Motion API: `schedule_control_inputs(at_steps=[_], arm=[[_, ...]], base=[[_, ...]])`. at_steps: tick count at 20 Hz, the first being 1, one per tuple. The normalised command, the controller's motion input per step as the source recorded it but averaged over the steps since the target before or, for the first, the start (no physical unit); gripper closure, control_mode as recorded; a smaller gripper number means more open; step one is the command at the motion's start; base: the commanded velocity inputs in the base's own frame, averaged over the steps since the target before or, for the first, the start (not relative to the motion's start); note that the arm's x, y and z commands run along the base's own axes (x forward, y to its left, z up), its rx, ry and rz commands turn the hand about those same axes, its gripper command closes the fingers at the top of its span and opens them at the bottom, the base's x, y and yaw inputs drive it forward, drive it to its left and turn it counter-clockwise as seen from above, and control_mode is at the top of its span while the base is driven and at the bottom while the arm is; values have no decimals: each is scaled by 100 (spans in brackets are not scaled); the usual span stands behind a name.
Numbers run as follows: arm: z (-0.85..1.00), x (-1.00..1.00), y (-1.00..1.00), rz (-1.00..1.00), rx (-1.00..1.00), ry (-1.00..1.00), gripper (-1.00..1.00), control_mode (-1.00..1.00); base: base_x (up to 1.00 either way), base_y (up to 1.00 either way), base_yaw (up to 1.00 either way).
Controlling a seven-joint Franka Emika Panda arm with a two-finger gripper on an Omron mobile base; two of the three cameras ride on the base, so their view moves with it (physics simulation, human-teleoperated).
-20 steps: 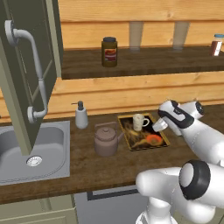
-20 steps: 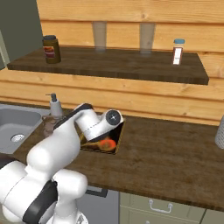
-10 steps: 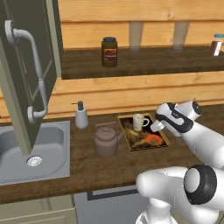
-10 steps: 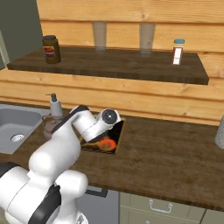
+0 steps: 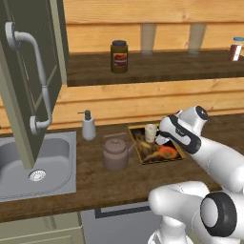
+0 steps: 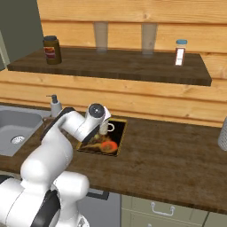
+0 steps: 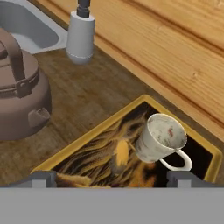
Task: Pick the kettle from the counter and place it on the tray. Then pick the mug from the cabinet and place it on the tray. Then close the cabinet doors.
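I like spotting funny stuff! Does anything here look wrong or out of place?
Yes. The kettle sits on the counter beside the tray, not on it, though the mug is already on the tray. A cabinet door hangs open over the sink.

I'm seeing bare counter [image 5: 114, 183] in front of the kettle [image 5: 115, 152]; the soap dispenser [image 5: 88, 126] (possibly close) and open cabinet door [image 5: 31, 81] are crowding its left.
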Motion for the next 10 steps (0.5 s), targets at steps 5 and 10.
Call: schedule_control_inputs(at_steps=[5,10], arm=[[-4,0,2,7,-3,0,-100,-100],[10,-3,37,-1,-8,3,-100,-100]], base=[[0,0,0],[0,0,0]])
